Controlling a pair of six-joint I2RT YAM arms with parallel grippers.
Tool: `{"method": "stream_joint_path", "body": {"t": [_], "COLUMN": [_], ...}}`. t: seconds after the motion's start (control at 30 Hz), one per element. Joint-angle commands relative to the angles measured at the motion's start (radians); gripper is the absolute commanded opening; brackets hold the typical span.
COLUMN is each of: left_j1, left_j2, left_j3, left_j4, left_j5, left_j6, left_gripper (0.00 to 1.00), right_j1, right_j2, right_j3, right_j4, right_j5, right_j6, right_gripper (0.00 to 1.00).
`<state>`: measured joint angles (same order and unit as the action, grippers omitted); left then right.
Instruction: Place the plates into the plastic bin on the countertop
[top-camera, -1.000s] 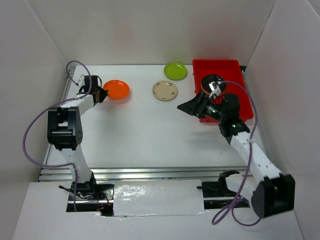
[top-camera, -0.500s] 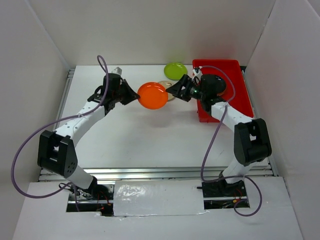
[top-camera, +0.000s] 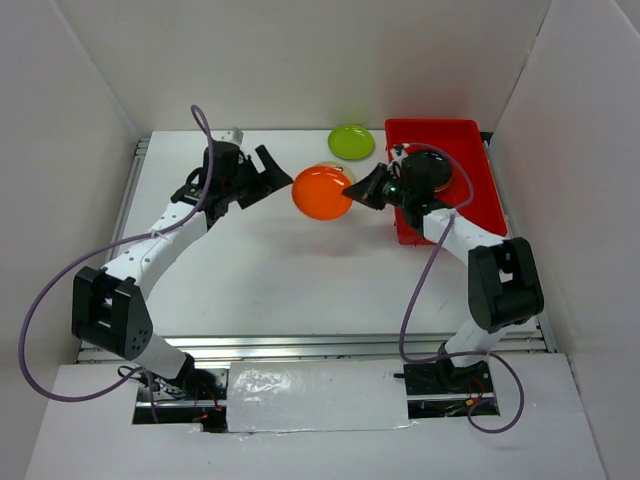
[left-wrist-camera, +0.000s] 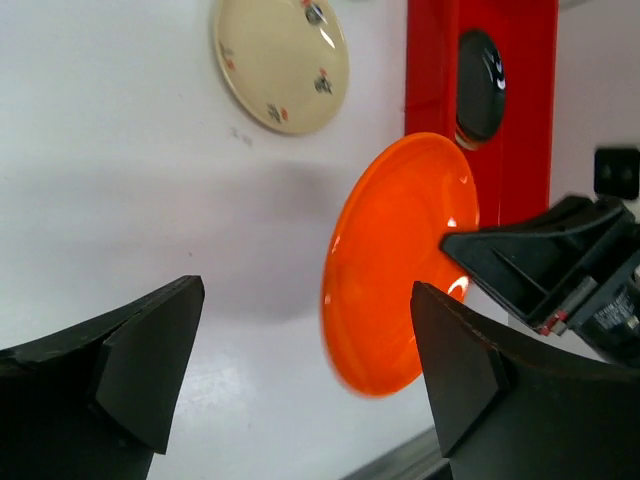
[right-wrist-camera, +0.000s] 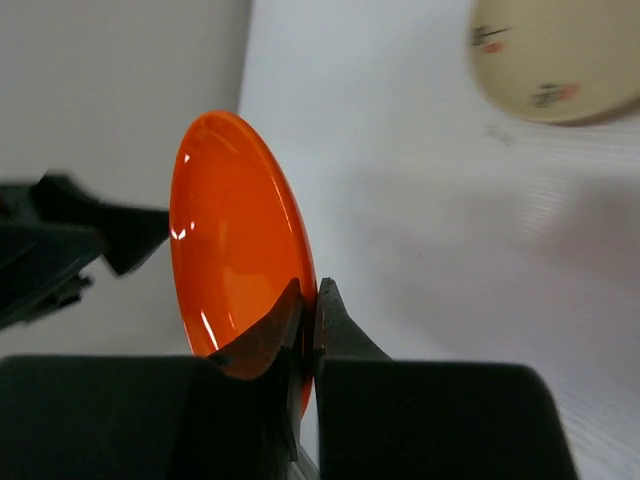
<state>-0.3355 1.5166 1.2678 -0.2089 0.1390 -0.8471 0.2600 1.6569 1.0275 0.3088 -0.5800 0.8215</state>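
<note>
The orange plate (top-camera: 321, 193) hangs tilted above the countertop (top-camera: 300, 270), in the upper middle of the top view, between the two claws. The right claw (right-wrist-camera: 308, 300) is clamped on the plate's right rim, one finger on each face, as the right wrist view shows at its lower centre. The left claw (left-wrist-camera: 305, 300) stands wide open just left of the plate and does not touch it. In the left wrist view its two dark fingers spread to the lower left and lower right corners, with the plate beyond them at centre right and a soft shadow on the white surface beside it. The bin (top-camera: 470, 140) sits in the upper right of the top view. The black plate (left-wrist-camera: 480, 85) lies inside it near its left wall, partly covered in the top view by the right arm (top-camera: 455, 235). The green plate (top-camera: 351, 141) lies flat on the countertop just left of the bin's far corner. The cream plate (left-wrist-camera: 281, 62), with small coloured marks, lies flat at the top of the left wrist view. From above, only a sliver of it shows behind the orange plate's upper edge.
</note>
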Motion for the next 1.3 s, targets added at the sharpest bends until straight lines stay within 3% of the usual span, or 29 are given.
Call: {"method": "stream_joint_path", "body": {"t": [0.0, 0.07, 0.17, 0.23, 0.33, 0.37, 0.47, 0.53, 0.63, 0.7, 0.73, 0.8, 0.83, 0.9, 1.07, 1.17, 1.27], "left_j1": [0.004, 0.003, -0.019, -0.034, -0.028, -0.019, 0.009, 0.009, 0.024, 0.036, 0.038, 0.039, 0.039, 0.041, 0.039, 0.036, 0.027], "left_j2": [-0.013, -0.012, 0.028, 0.097, 0.236, 0.287, 0.483, 0.562, 0.596, 0.608, 0.617, 0.631, 0.646, 0.678, 0.738, 0.769, 0.813], "left_j3": [0.036, 0.013, 0.004, 0.033, 0.095, 0.126, 0.356, 0.470, 0.481, 0.476, 0.469, 0.466, 0.459, 0.462, 0.466, 0.482, 0.533], "left_j4": [0.000, 0.023, 0.078, 0.117, 0.268, 0.288, 0.169, 0.074, 0.082, 0.089, 0.097, 0.101, 0.108, 0.105, 0.127, 0.128, 0.117], "left_j5": [-0.133, -0.226, -0.272, -0.271, -0.149, -0.031, 0.065, 0.050, 0.047, 0.053, 0.057, 0.056, 0.053, 0.056, 0.080, 0.074, 0.059], "left_j6": [-0.024, -0.044, -0.046, -0.026, 0.016, 0.005, 0.002, 0.023, 0.028, 0.025, 0.026, 0.037, 0.043, 0.045, 0.030, 0.023, 0.020], "left_gripper": [0.99, 0.99, 0.99, 0.99, 0.99, 0.99, 0.99, 0.99, 0.99, 0.99, 0.99, 0.99, 0.99, 0.99, 0.99, 0.99, 0.99], "right_j1": [-0.112, -0.235, -0.391, -0.447, -0.522, -0.534, -0.565, -0.567, -0.552, -0.547, -0.547, -0.547, -0.545, -0.533, -0.495, -0.469, -0.417], "right_j2": [-0.126, -0.154, -0.137, -0.053, 0.079, 0.108, 0.234, 0.265, 0.294, 0.311, 0.316, 0.311, 0.310, 0.297, 0.232, 0.186, 0.008], "right_j3": [0.032, -0.012, 0.014, 0.081, 0.175, 0.201, 0.293, 0.334, 0.370, 0.387, 0.404, 0.404, 0.408, 0.427, 0.467, 0.526, 0.380], "right_j4": [-0.213, -0.263, -0.336, -0.330, -0.313, -0.313, -0.319, -0.317, -0.330, -0.333, -0.333, -0.314, -0.313, -0.313, -0.369, -0.538, -0.476], "right_j5": [0.360, 0.556, 0.643, 0.605, 0.474, 0.467, 0.416, 0.382, 0.414, 0.424, 0.421, 0.417, 0.422, 0.436, 0.497, 0.540, 0.559], "right_j6": [0.068, 0.172, 0.212, 0.203, 0.183, 0.174, 0.142, 0.136, 0.120, 0.099, 0.091, 0.090, 0.090, 0.082, 0.057, 0.071, 0.070], "right_gripper": [0.00, 0.00, 0.00, 0.00, 0.00, 0.00, 0.00, 0.00, 0.02, 0.14, 0.34, 0.61, 0.78, 1.00, 1.00, 1.00, 1.00]}}
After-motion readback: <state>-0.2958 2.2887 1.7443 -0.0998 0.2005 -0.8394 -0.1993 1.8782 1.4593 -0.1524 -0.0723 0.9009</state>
